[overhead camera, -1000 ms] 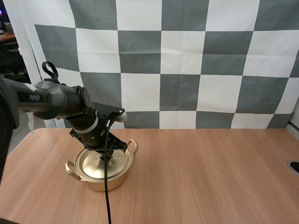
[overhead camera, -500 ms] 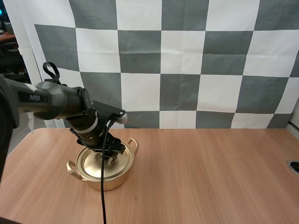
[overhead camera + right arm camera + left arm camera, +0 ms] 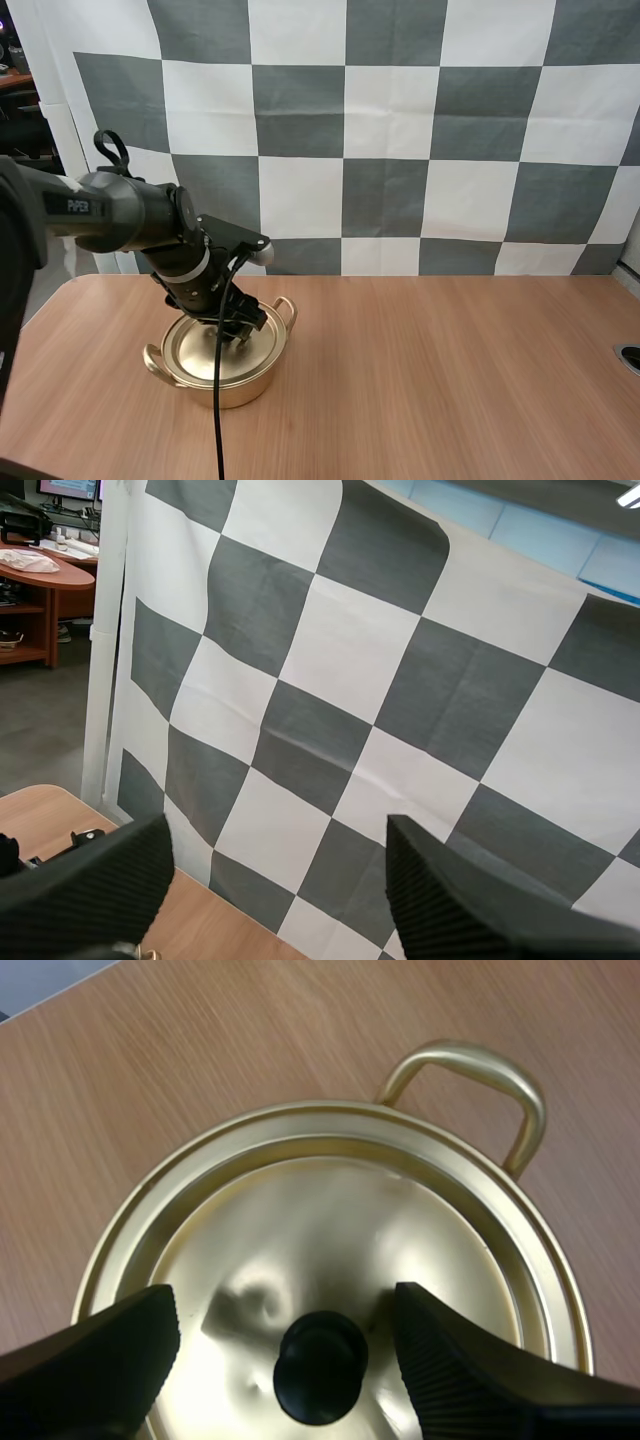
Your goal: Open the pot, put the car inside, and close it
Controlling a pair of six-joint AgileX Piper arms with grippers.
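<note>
A golden pot point(image 3: 222, 383) with two loop handles stands on the left part of the wooden table, its lid point(image 3: 205, 347) seated on it. My left gripper point(image 3: 233, 334) hangs just over the lid, pointing down. In the left wrist view the gripper point(image 3: 285, 1305) is open, its fingers on either side of the black knob point(image 3: 320, 1365) without touching it, above the shiny lid point(image 3: 330, 1210) and one pot handle point(image 3: 470, 1068). My right gripper point(image 3: 278, 840) is open in the air with nothing between its fingers.
Bare wooden tabletop point(image 3: 450, 370) stretches from the pot to the right. A small dark round fitting point(image 3: 630, 357) sits at the table's right edge. The tabletop continues below the pot.
My left gripper's fingers have spread apart from the lid's knob and the arm has risen slightly. The lid stays on the pot.
</note>
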